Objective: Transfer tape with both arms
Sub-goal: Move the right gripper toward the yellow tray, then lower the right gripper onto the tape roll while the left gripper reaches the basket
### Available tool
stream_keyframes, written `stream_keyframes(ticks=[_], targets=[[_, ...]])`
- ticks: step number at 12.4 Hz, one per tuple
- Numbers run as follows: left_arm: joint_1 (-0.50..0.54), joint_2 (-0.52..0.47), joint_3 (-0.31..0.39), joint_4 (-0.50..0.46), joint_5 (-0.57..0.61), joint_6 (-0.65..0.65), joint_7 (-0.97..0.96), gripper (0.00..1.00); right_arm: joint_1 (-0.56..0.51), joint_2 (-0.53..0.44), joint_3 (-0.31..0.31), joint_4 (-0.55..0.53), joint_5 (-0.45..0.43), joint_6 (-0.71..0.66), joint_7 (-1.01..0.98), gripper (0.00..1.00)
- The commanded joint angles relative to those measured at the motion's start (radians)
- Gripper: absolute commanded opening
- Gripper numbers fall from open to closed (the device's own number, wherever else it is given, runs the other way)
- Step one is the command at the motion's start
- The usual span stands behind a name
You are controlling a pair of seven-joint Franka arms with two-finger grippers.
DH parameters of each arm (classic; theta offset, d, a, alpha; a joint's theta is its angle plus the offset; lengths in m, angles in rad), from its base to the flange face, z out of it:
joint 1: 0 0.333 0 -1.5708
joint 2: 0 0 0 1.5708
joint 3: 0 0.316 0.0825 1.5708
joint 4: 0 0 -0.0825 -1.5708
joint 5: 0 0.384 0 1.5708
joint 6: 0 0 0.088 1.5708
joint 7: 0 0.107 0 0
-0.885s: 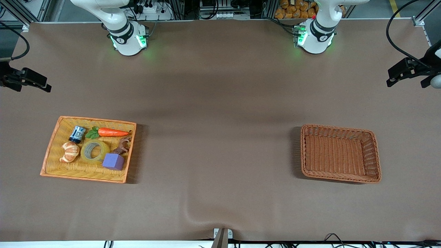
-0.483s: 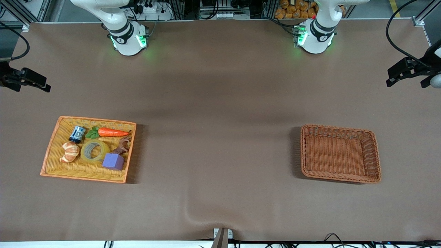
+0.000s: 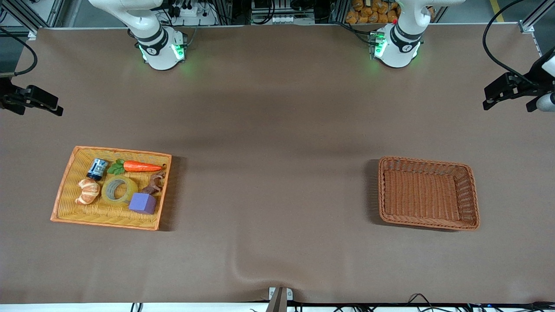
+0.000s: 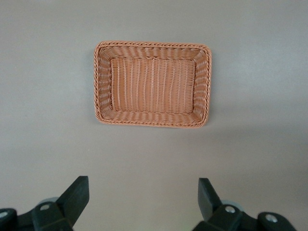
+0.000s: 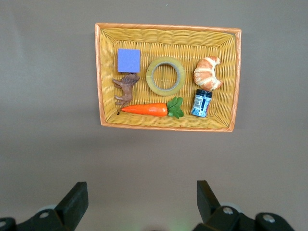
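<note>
Tape (image 3: 119, 189) lies flat in the orange tray (image 3: 65, 184) at the right arm's end of the counter (image 3: 277, 130). Taking the tape as landmark, we note the croissant (image 3: 88, 191) just beside it, the purple cube (image 3: 142, 203) close to it and nearer the front camera, the carrot (image 3: 141, 166) farther. Right pincer (image 5: 139, 204) hangs high over the counter near the tray — fingers spread wide, empty. Left pincer (image 4: 142, 202) hangs near the brown basket (image 3: 470, 190) — likewise spread, empty.

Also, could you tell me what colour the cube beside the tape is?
The cube is purple, lying beside the tape in the orange tray; the right wrist view shows it best.
</note>
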Motion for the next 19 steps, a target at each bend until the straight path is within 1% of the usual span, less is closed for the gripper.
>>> stream_keyframes(ticks=[1, 6, 9, 11, 13, 16, 17, 19], targets=[[0.001, 0.012, 0.000, 0.027, -0.007, -0.019, 0.020, 1.00, 0.011, -0.013, -0.008, -0.020, -0.013, 0.002, -0.004, 1.00], [-0.001, 0.033, -0.001, 0.025, -0.026, -0.018, 0.008, 1.00, -0.006, 0.060, -0.011, -0.017, -0.018, 0.019, -0.008, 1.00], [-0.008, 0.042, -0.003, 0.027, -0.027, -0.008, 0.007, 1.00, -0.011, 0.166, -0.014, -0.001, -0.022, 0.051, -0.007, 1.00], [-0.025, 0.055, -0.006, 0.027, -0.041, 0.008, 0.005, 1.00, -0.050, 0.248, -0.016, 0.012, -0.013, 0.056, -0.007, 1.00], [-0.031, 0.073, -0.007, 0.028, -0.049, 0.019, 0.004, 1.00, -0.086, 0.360, -0.014, 0.055, -0.008, 0.146, -0.008, 1.00], [-0.039, 0.084, -0.009, 0.027, -0.049, 0.030, 0.005, 1.00, -0.087, 0.508, -0.014, 0.057, -0.011, 0.349, -0.008, 1.00], [-0.047, 0.094, -0.007, 0.027, -0.049, 0.030, 0.005, 1.00, -0.087, 0.545, -0.014, 0.052, -0.005, 0.393, -0.008, 1.00], [-0.056, 0.098, -0.007, 0.027, -0.047, 0.045, 0.005, 1.00, -0.080, 0.603, -0.011, 0.051, -0.001, 0.402, -0.007, 1.00]])
